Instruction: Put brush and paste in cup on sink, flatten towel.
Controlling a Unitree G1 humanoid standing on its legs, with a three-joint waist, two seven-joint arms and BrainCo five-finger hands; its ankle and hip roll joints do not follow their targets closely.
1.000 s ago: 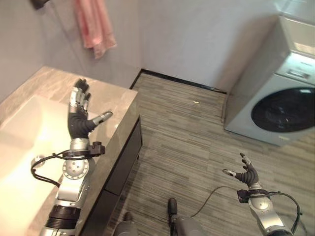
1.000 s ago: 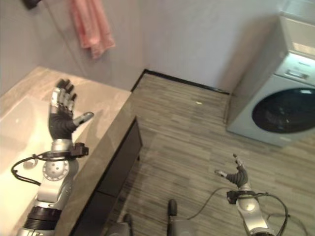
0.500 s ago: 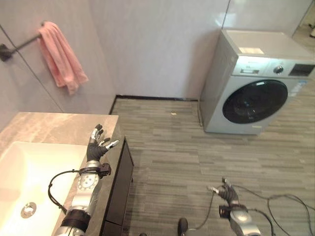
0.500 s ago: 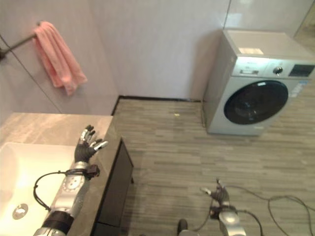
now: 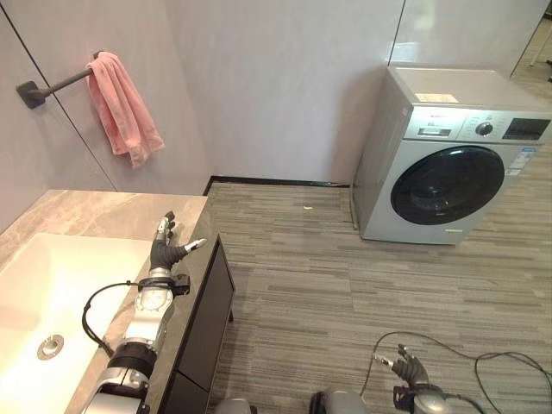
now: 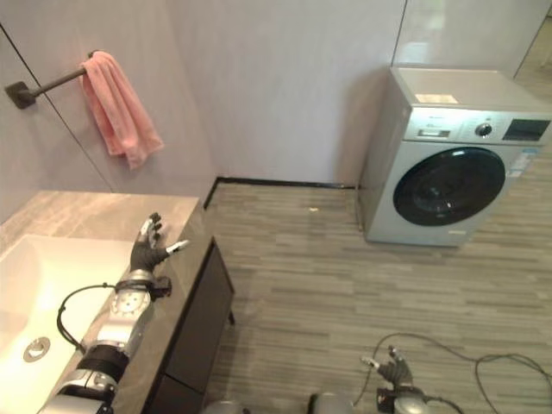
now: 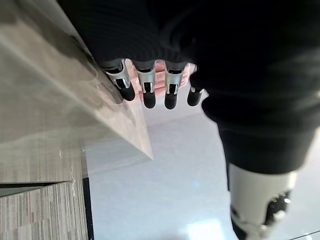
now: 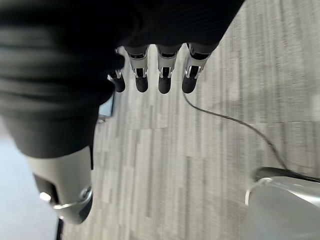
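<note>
A pink towel point(image 5: 123, 103) hangs bunched over a dark bar point(image 5: 47, 86) on the wall at the upper left. Below it lies a marble counter point(image 5: 103, 211) with a white sink basin point(image 5: 60, 276) set into it. My left hand point(image 5: 164, 252) is held level over the counter's right edge, open and holding nothing. Its fingers point(image 7: 145, 87) show straight above the counter point(image 7: 60, 115) in the left wrist view. My right hand point(image 5: 407, 369) hangs low over the floor at the lower right, open and empty, with straight fingers point(image 8: 165, 75).
A washing machine point(image 5: 448, 155) stands against the back wall at the right. A dark cabinet point(image 5: 203, 319) sits under the counter. Grey plank floor point(image 5: 302, 276) stretches between them. The basin's drain point(image 5: 49, 347) is at the lower left.
The whole picture has shifted: the camera rose and pulled back, bringing in the towel bar and the washing machine. Both hands stay open; the right one sits lower in the picture.
</note>
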